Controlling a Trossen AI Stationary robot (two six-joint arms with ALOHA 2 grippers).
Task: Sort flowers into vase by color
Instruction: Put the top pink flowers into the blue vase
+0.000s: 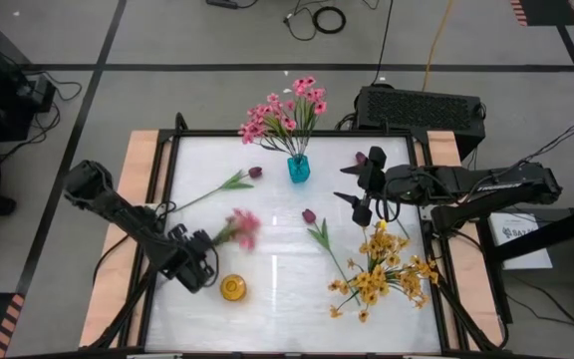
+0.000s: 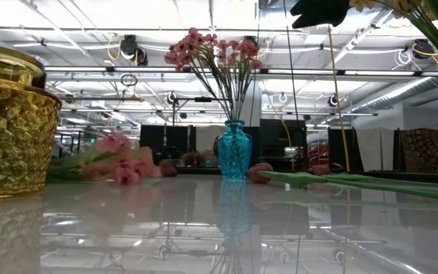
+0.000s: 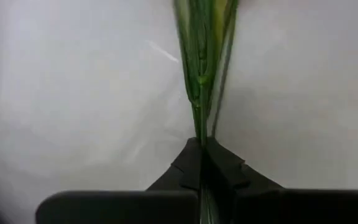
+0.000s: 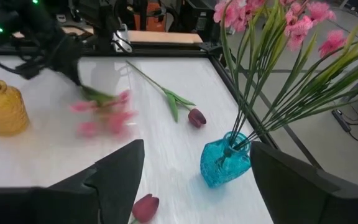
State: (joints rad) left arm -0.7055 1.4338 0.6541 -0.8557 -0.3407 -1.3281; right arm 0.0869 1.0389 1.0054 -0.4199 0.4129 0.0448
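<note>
Bench (image 1: pixel 287 289) first: blue vase (image 1: pixel 298 169) at twelve o'clock already crammed with pink, so threading another stem in could tip it. Yellow vase (image 1: pixel 232 288) sits at seven o'clock, just beside the left hand (image 1: pixel 210 245), and a low swing could clip it. That hand is pinched tight on the pink spray (image 1: pixel 242 227) by its thin stem, which may swivel or slip. Right hand (image 1: pixel 359 195) waits spread wide at two o'clock, empty.
</note>
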